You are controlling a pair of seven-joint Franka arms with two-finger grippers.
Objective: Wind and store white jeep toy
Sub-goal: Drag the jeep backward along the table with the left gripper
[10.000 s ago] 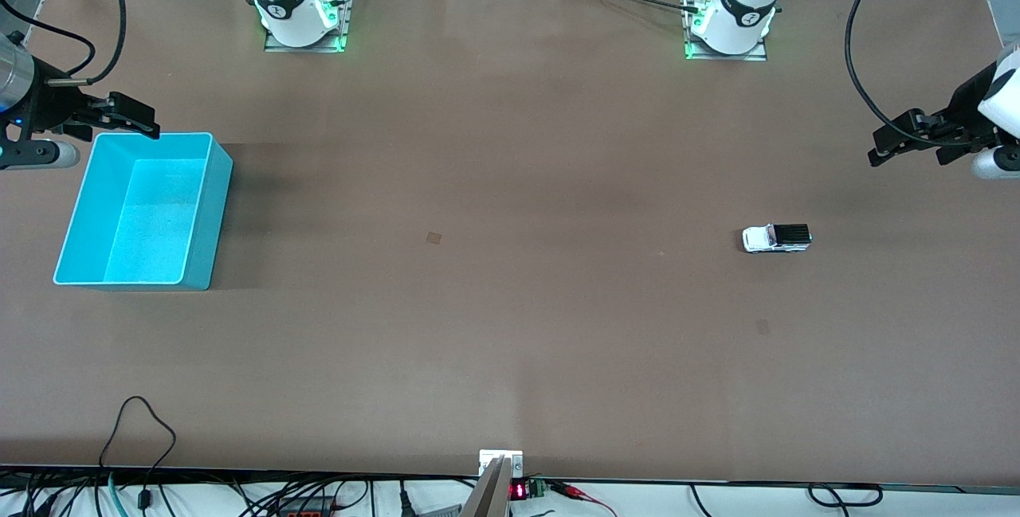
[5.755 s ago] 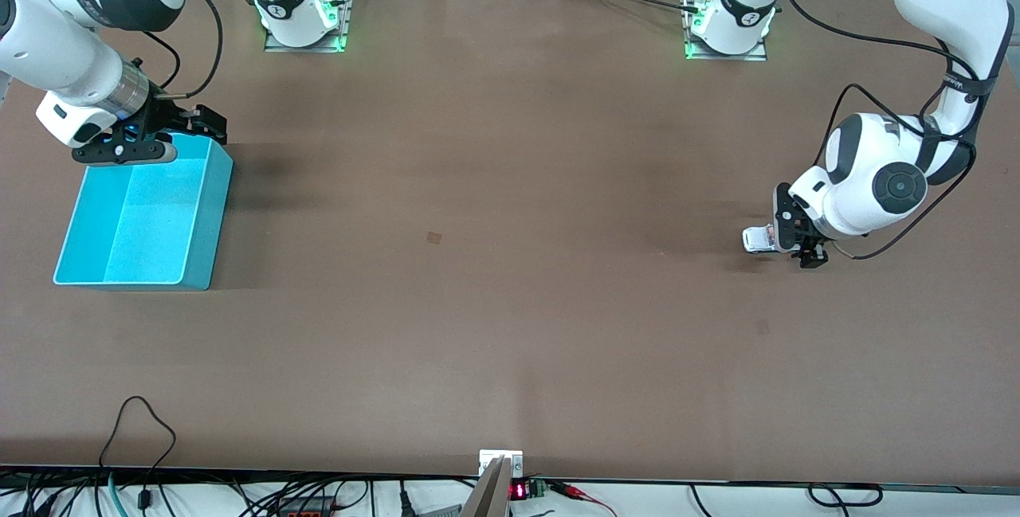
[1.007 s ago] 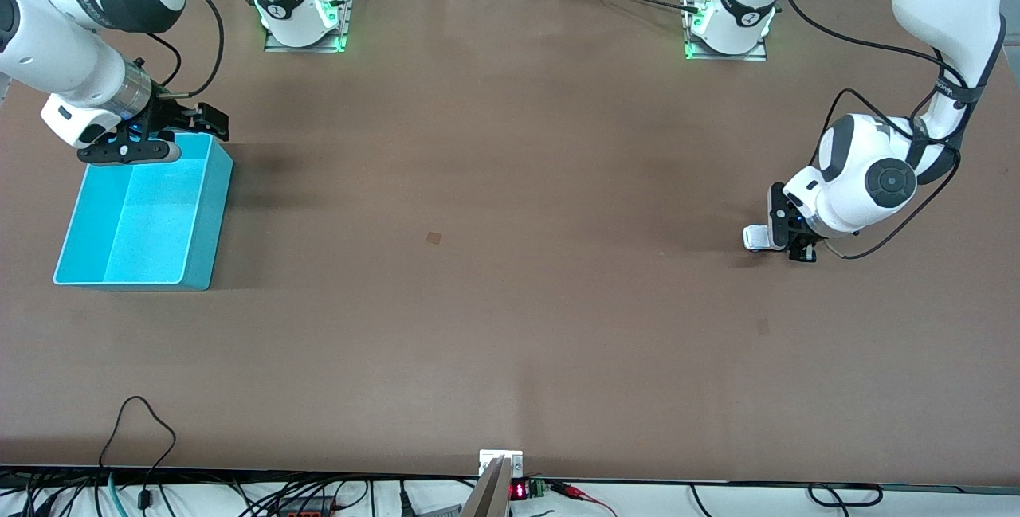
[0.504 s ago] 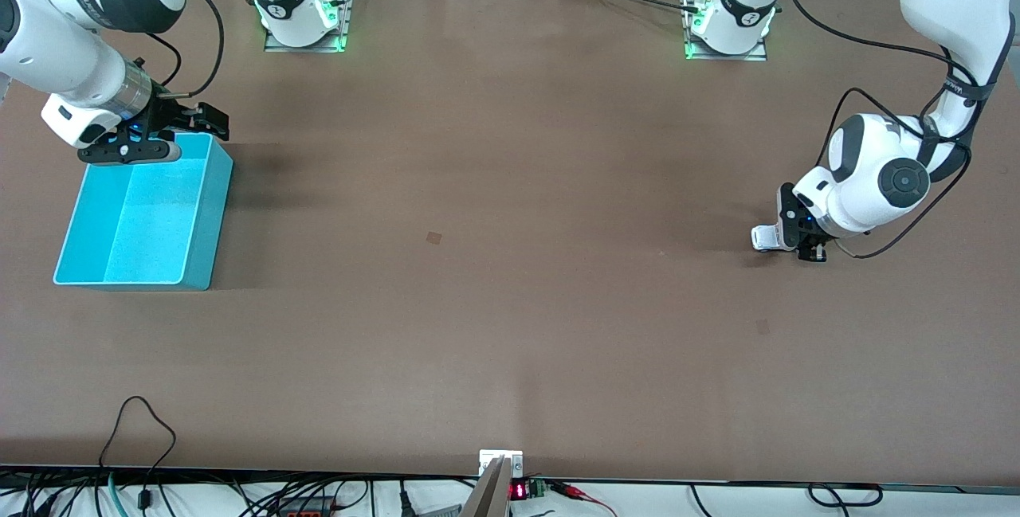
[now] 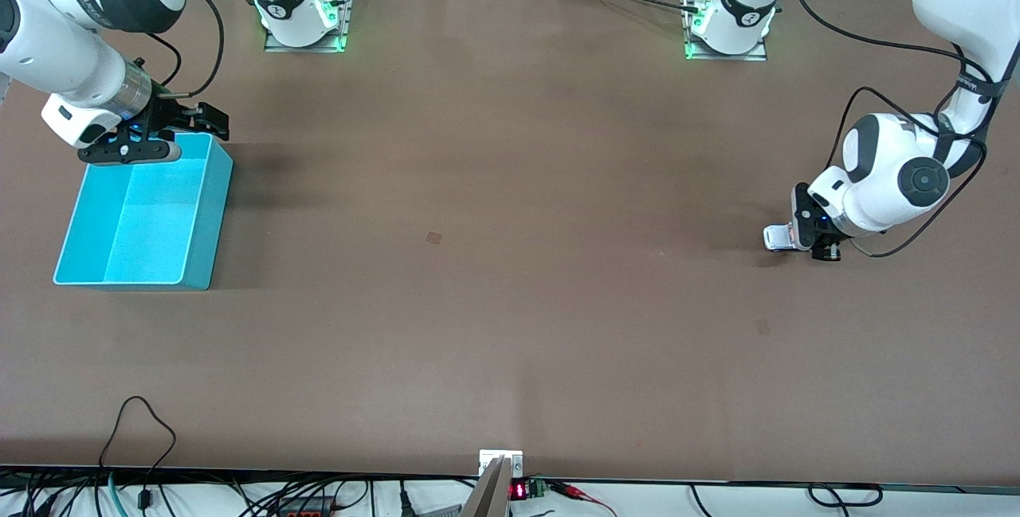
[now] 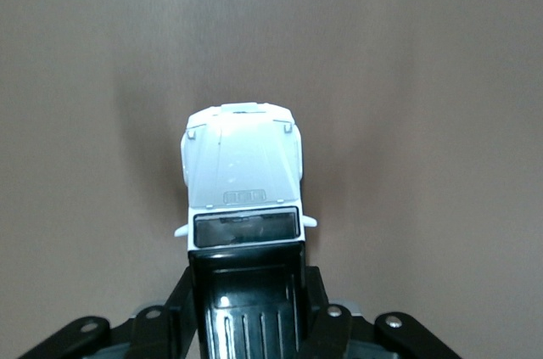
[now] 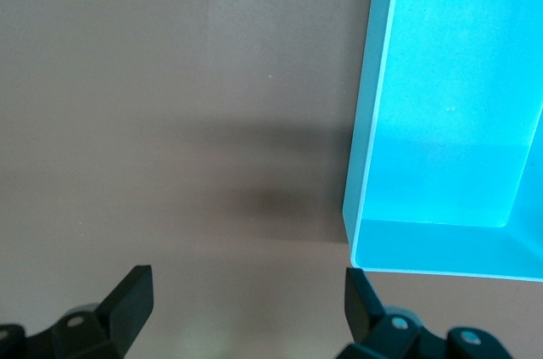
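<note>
While the white jeep toy (image 5: 776, 237) sits on the brown table (image 5: 510, 302) toward the left arm's end, only its white front pokes out from under the left gripper (image 5: 806, 236) in the front view. Left wrist view: toy car (image 6: 243, 206) seen from above, white hood pointing away from the camera, dark windshield, black ribbed roof panel toward the gripper (image 6: 248, 308). Black fingers (image 6: 184, 304) closed against both sides of the rear body, one per side; grip is on the toy. Whether the wheels touch the table or are just off it cannot be told; a soft shadow lies around the car. The left arm comes from its base at the top of the front view and bends down over the toy, its white wrist covering the rear of the car. At the right arm's end of the table stands the cyan bin (image 5: 211, 206), open top, nothing visible inside it. Right gripper (image 5: 171, 125) hangs over the bin's edge farthest from the front camera; this arm waits. Right wrist view: fingers (image 7: 131, 295) spread wide apart, nothing between them, bare table under them, bin corner (image 7: 361, 223) beside them.
</note>
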